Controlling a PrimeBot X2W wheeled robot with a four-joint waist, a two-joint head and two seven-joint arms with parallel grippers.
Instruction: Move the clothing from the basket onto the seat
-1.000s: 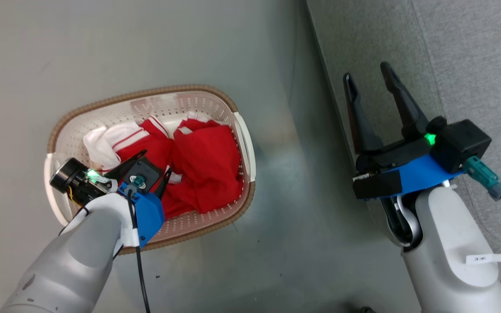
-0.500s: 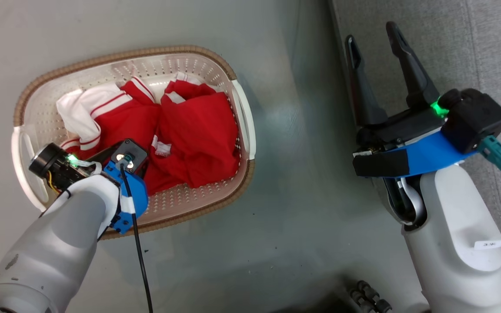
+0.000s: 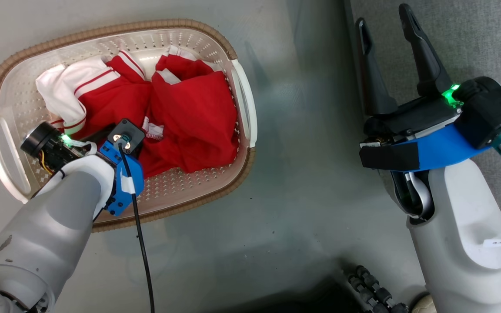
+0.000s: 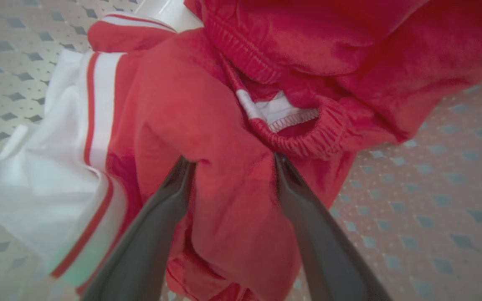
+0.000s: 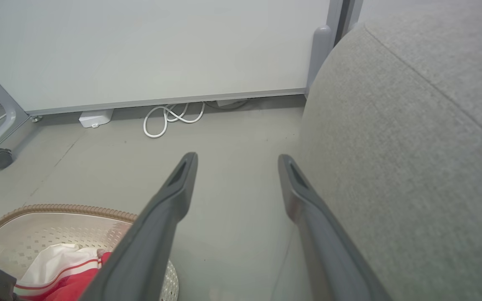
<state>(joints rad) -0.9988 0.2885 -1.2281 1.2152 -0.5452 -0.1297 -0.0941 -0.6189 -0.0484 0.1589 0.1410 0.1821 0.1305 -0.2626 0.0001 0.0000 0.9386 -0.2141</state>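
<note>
— Well, where is the clothing to be found?

— It is seen heaped inside the basket, which is set on the floor at ten o'clock in the head view. Two red pieces are laid side by side, and a white striped part is bunched at the nine o'clock end of the heap.

— And how is the left gripper held?

— It is lowered into the basket. In its wrist view the fingers are kept apart, with a ridge of red cloth caught between them. The tips seem to be pressed into the fabric, though that part is blurred.

— What is seen of the right gripper?

— It is held at two o'clock, pointed toward twelve, its fingers spread with nothing between them. The seat is found just beside it at one o'clock, separated from the basket by bare floor. A white cable is seen looped by the wall at eleven o'clock in the right wrist view.
</note>
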